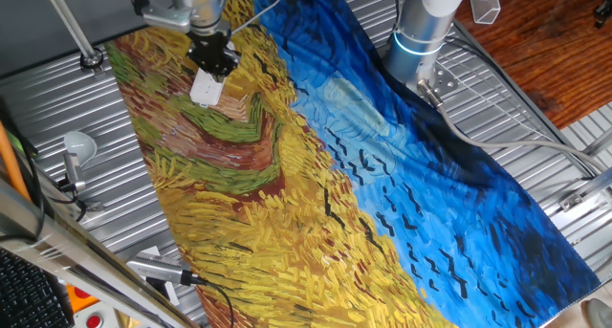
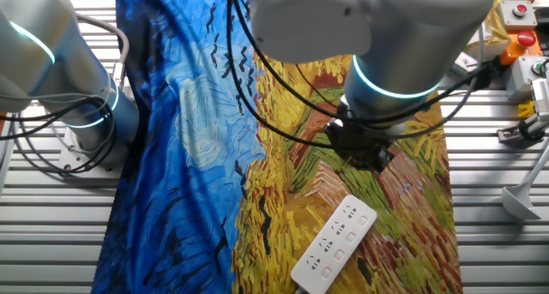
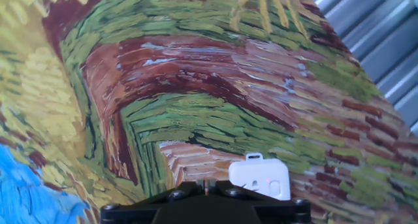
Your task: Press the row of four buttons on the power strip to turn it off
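Note:
The white power strip (image 2: 336, 243) lies at an angle on the painted cloth, over its green and brown patch. The four buttons (image 2: 341, 227) show only as small pale marks along its top face. In the fixed view from the other side the power strip (image 1: 207, 89) sits just below my black gripper (image 1: 212, 66). My gripper (image 2: 369, 159) hovers above the strip's far end, apart from it. The hand view shows the strip's rounded end (image 3: 261, 177) right ahead of my gripper (image 3: 205, 184), whose fingertips meet at a thin seam, holding nothing.
The cloth (image 1: 402, 185) covers a ribbed metal table (image 1: 57, 98). A grey metal tool with a black cord (image 1: 158, 269) lies at the near edge, and a ladle at the left. The arm's base (image 1: 421, 32) stands at the back. A control box (image 2: 519, 15) sits at one corner.

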